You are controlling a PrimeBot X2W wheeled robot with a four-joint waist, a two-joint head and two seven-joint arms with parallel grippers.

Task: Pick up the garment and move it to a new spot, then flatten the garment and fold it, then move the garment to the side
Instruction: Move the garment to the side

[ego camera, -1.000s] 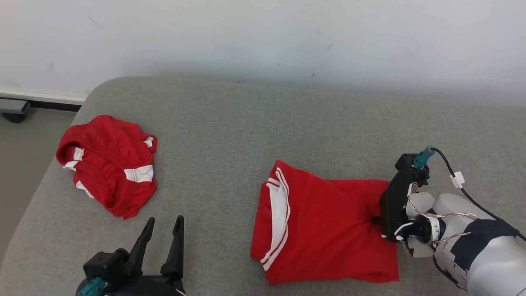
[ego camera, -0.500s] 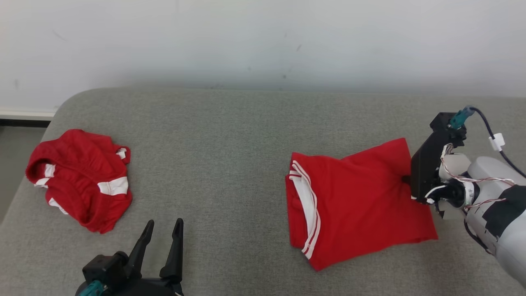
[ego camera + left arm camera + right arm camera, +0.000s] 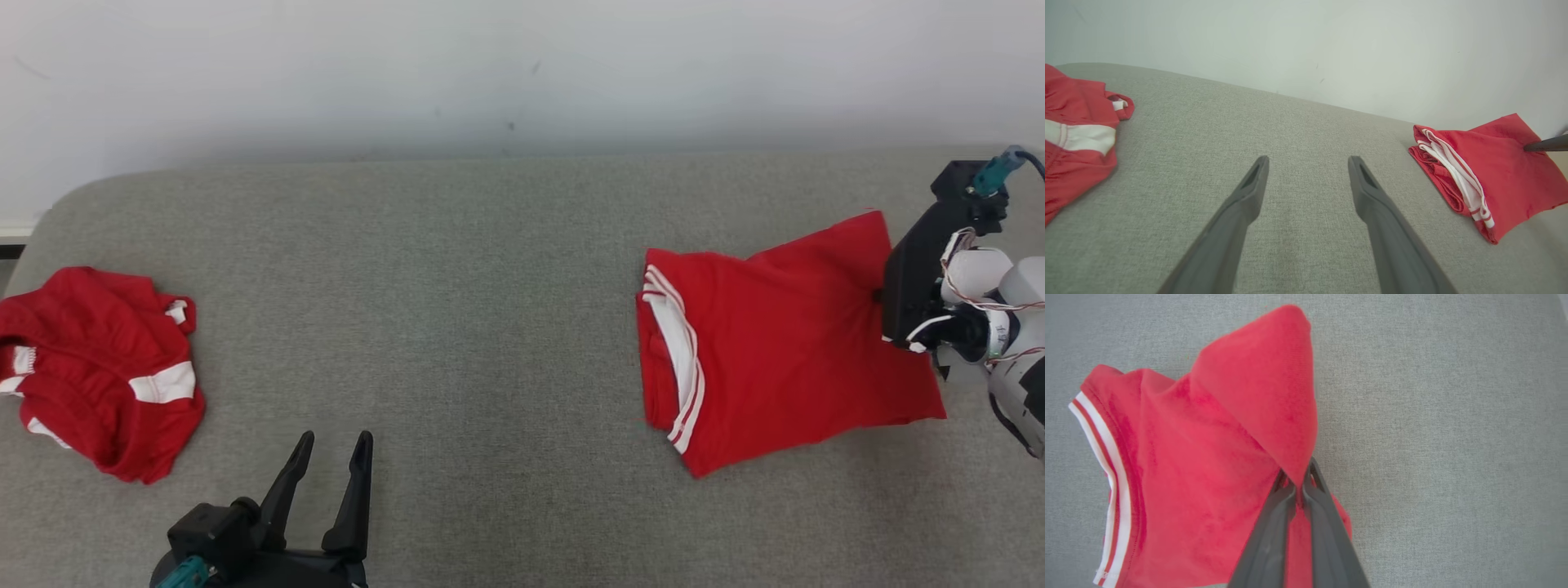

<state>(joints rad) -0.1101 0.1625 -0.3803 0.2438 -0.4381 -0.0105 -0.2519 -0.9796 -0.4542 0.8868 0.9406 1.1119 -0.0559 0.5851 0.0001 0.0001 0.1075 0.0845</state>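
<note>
2 red pieces on couch point(image 3: 490, 286): crumpled one point(image 3: 98, 376) at 9 o'clock, folded garment point(image 3: 784, 343) at 3 o'clock. Right gripper point(image 3: 1299, 484) clamped on its edge, likely for a drag aside. Left gripper point(image 3: 335, 441) idle at 7 o'clock, fingers apart.

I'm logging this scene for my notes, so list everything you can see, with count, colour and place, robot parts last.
padded surface: one, grey, across the whole foreground
wall: one, white, behind the padded surface
folded garment: one, red with white stripes along its left edge, on the right side of the padded surface, its right edge drawn up into a peak
crumpled garment: one, red with white patches, at the far left of the padded surface
left gripper: one, dark, open and empty, lower left over bare surface
right gripper: one, dark, far right, shut on the folded garment's raised edge
</note>
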